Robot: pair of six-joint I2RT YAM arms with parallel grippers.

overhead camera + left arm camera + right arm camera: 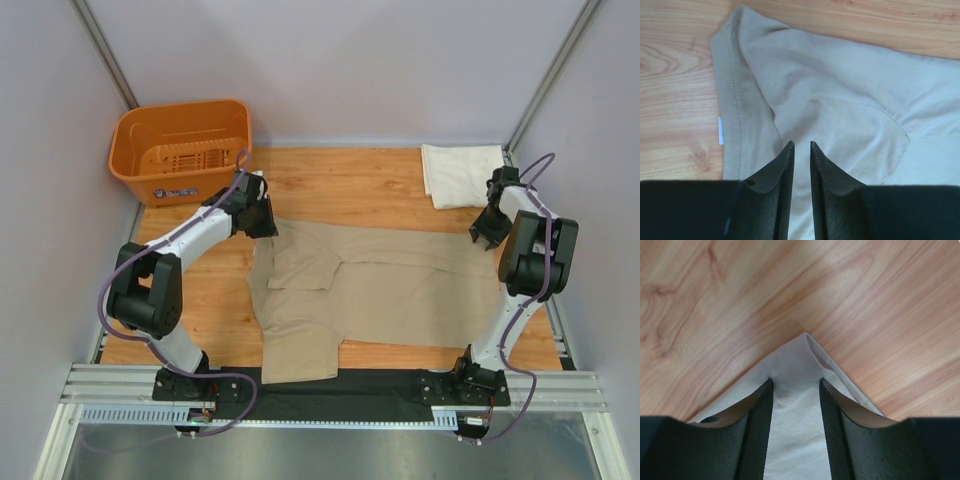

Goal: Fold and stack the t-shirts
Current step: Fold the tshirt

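Observation:
The tan-khaki t-shirt lies spread across the wooden table, its left part partly folded over. The cream-white t-shirt rests folded at the back right. My left gripper hovers over the tan shirt's far left end. In the left wrist view its jaws stand a narrow gap apart above the cloth, holding nothing. My right gripper is at the tan shirt's far right corner. In the right wrist view it is partly closed, fingertips pressed onto a pale cloth corner that lies between them.
An orange plastic basket stands at the back left, just behind the left arm. A black strip runs along the near table edge between the arm bases. A small white tag sticks out at the shirt's hem.

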